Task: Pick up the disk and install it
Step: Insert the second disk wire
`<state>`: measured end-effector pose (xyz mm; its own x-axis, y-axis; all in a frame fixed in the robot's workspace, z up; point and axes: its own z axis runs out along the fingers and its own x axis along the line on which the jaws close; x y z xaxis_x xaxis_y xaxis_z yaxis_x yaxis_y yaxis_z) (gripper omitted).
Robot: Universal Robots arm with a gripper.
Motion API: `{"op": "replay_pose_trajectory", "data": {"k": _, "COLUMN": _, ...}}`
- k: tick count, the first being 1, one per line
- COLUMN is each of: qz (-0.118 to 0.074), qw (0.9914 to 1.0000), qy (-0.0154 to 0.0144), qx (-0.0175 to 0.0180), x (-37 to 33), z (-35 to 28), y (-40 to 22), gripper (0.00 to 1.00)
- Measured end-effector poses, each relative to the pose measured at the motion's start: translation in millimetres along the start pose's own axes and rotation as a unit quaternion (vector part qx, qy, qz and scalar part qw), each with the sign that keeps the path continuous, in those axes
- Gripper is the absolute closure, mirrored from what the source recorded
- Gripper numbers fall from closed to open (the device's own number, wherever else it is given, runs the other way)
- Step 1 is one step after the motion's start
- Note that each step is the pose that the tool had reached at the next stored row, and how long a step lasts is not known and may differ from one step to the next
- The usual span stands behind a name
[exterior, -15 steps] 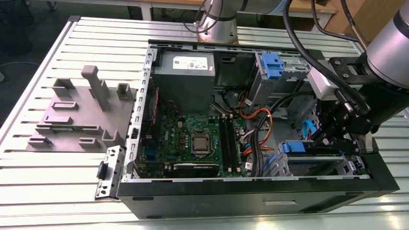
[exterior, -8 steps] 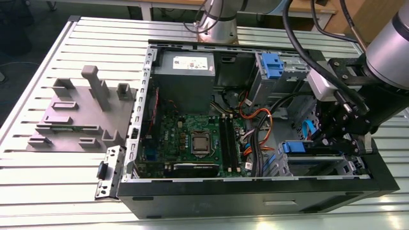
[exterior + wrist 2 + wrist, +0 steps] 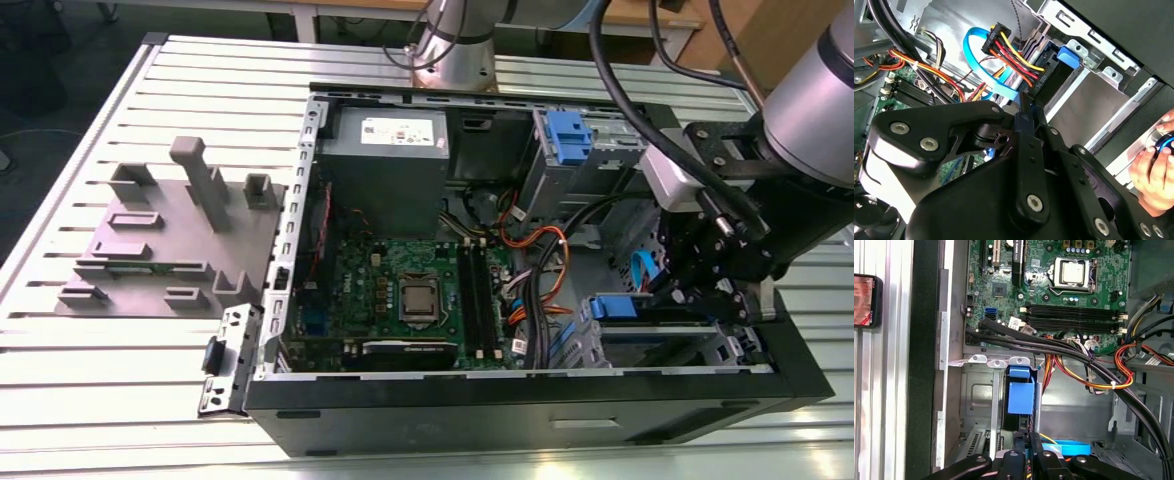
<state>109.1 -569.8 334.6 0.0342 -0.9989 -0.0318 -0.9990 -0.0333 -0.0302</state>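
My arm (image 3: 834,95): silver-grey cylindrical link, thick black cables looped above it. My wrist block (image 3: 727,215): black, angular, with a pale grey module on its side. My pincer (image 3: 1026,117): matte black linkage plates, rounded edges, silver pivot screws, two slim black fingers (image 3: 1026,440).
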Motion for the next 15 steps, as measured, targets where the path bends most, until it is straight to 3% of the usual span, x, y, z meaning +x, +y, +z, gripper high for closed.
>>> {"op": "replay_pose_trajectory", "data": {"k": 9, "qz": 0.0, "qw": 0.99998, "qy": -0.007, "qx": 0.0002, "x": 0.1, "z": -1.0, "y": 0.0, "gripper": 0.84}}
{"op": "replay_pose_trajectory", "data": {"k": 15, "qz": 0.0, "qw": 0.99997, "qy": -0.0075, "qx": 0.0003, "x": 1.0, "z": -0.9, "y": 0.0, "gripper": 0.84}}
